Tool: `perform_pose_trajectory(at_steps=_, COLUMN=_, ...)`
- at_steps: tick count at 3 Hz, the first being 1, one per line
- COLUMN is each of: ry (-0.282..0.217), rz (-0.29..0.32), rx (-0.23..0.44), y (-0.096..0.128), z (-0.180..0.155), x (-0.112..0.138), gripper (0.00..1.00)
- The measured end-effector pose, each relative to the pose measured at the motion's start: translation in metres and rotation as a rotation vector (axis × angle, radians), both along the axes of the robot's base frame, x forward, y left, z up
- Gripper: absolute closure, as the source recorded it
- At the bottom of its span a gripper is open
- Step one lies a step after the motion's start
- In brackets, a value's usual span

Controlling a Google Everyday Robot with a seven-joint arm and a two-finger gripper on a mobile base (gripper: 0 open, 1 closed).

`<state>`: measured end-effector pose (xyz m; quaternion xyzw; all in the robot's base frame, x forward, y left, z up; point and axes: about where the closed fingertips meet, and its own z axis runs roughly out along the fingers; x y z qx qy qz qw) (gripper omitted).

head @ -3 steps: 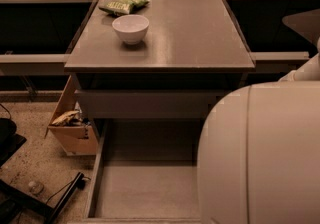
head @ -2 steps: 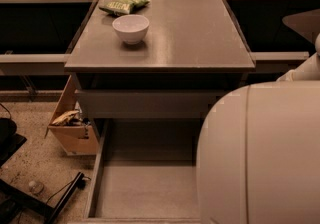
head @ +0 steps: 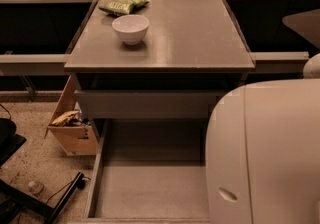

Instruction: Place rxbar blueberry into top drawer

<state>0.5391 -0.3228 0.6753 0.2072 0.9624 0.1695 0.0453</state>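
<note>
The top drawer is pulled out toward me below the cabinet top, showing a bare grey floor and low grey side walls. The rxbar blueberry is not visible anywhere in the camera view. My gripper is out of view; only a large white part of my arm fills the lower right and covers the drawer's right side.
On the grey cabinet top stand a white bowl and a green crinkled snack bag at the back left. A closed drawer's plain grey front sits above the open one. A tan cardboard box stands on the floor at left, with cables nearby.
</note>
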Motion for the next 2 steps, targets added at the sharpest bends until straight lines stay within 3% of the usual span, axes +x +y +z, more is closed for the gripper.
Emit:
perform_pose_trajectory(at_steps=1, ry=-0.014, rz=0.025, rx=0.059, y=-0.016, z=-0.075, x=0.002, gripper=1.00)
perform_pose_trajectory(at_steps=2, ry=-0.052, rz=0.020, rx=0.150, y=-0.021, z=-0.127, x=0.010, gripper=1.00)
